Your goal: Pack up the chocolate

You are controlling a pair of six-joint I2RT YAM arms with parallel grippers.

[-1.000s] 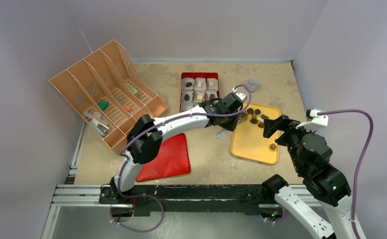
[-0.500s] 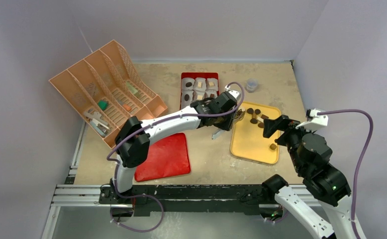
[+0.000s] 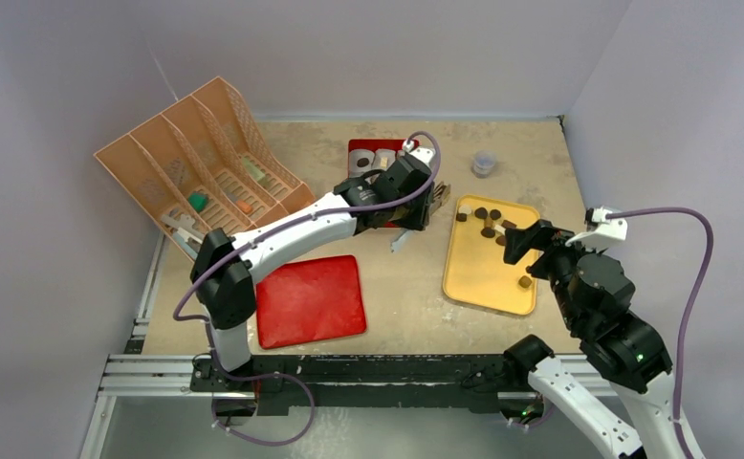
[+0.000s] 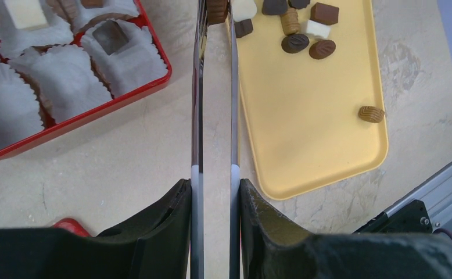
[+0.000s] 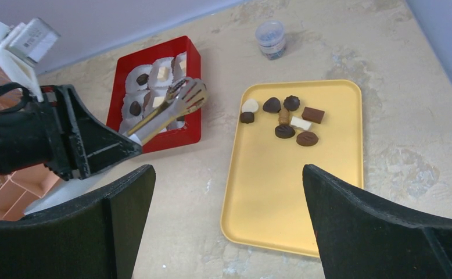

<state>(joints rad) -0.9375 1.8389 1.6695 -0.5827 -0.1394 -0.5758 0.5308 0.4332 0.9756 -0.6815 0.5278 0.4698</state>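
Several chocolates (image 3: 488,222) lie at the far end of the yellow tray (image 3: 478,277), mostly dark brown, some tan or white; they also show in the left wrist view (image 4: 296,43) and the right wrist view (image 5: 284,119). One tan piece (image 4: 370,113) lies alone near the tray's right edge. My left gripper (image 3: 422,206) is shut on metal tongs (image 4: 215,87). A brown piece (image 4: 216,10) sits between the tong tips. The tips (image 5: 184,96) hover at the red box (image 5: 154,142) of white paper cups, some of them filled. My right gripper (image 5: 228,174) is open and empty above the tray's right edge.
An orange file organizer (image 3: 196,177) stands at the far left. A red lid (image 3: 311,299) lies near the front, left of the tray. A small grey jar (image 3: 484,163) stands beyond the tray. Walls close in the back and right sides.
My left arm has swung the tongs from the tray's far left corner leftward and away, to the red box. The right arm has barely moved.
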